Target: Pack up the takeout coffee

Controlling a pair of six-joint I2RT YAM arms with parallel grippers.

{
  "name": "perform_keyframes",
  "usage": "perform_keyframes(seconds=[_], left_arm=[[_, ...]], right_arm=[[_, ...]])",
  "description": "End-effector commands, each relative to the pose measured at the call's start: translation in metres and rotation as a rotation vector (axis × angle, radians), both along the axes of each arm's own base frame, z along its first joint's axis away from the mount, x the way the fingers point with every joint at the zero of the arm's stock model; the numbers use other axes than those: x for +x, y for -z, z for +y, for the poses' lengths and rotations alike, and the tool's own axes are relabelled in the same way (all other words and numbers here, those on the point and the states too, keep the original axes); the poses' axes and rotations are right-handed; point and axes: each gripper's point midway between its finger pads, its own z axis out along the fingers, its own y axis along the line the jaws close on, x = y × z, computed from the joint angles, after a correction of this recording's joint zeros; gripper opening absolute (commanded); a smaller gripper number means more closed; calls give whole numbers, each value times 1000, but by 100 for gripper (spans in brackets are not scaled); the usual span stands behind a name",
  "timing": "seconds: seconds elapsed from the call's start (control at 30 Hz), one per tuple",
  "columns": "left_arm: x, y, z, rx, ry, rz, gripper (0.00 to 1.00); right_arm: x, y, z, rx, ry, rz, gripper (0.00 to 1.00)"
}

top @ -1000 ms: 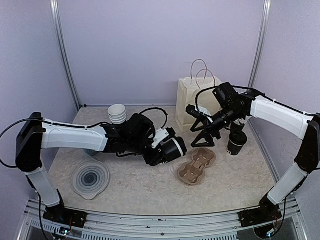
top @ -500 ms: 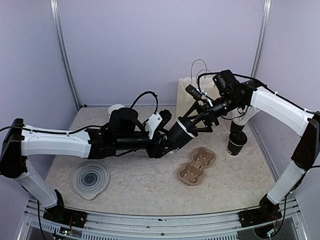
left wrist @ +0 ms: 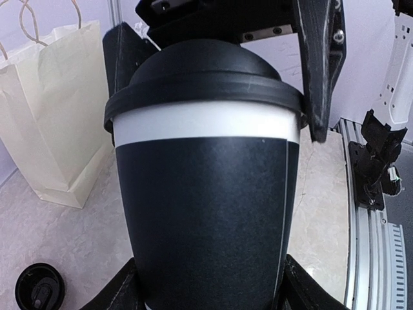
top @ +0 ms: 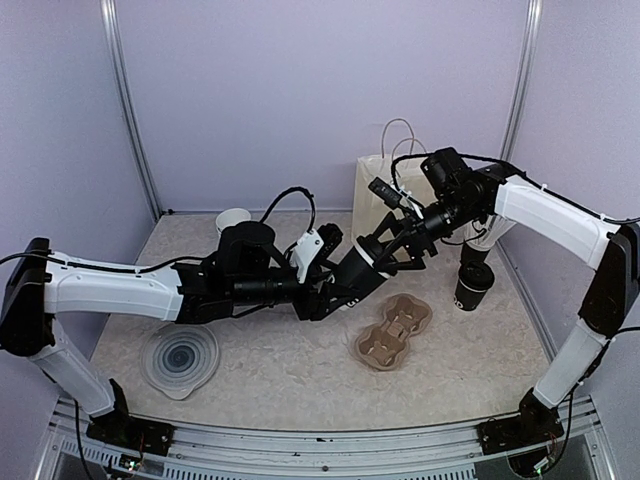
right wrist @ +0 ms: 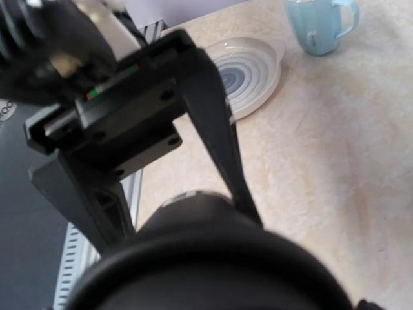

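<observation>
- Left gripper [top: 338,290] is clamped on the lower body of a black paper cup with a white band and a domed black plastic lid [left wrist: 206,194]. It holds the cup tilted in the air above table centre, lid towards 1 o'clock.
- Right gripper [top: 395,252] has its jaws wide apart, one finger on each side of that lid; contact cannot be judged.
- Brown pulp carrier tray [top: 375,350] lies at 4 o'clock, bare pulp showing in its wells.
- Second lidded black cup [top: 473,283] stands upright at 3 o'clock, apart from the tray; contents hidden.
- Cream paper bag with cord handles [top: 385,195] stands at 1 o'clock; interior hidden.
- Ribbed round plate [top: 180,357] lies at 8 o'clock, with a light-blue mug [right wrist: 321,26] near it.
</observation>
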Motion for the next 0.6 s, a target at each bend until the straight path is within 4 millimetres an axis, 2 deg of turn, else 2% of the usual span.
perform_keyframes(seconds=[0.0,0.17,0.43,0.57], left_arm=[[1,-21,-5,-75,-4,-36,62],[4,-20,-9,-69,-11,-24,63],[12,-10,-13,-34,-40,2,68],[17,-5,-11,-19,-76,6,78]], right_arm=[[-9,19,-4,-24,-28,93,100],[-10,20,-5,-27,-31,84,99],[-7,7,-6,-8,-17,23,84],[2,7,-10,-25,19,-2,81]])
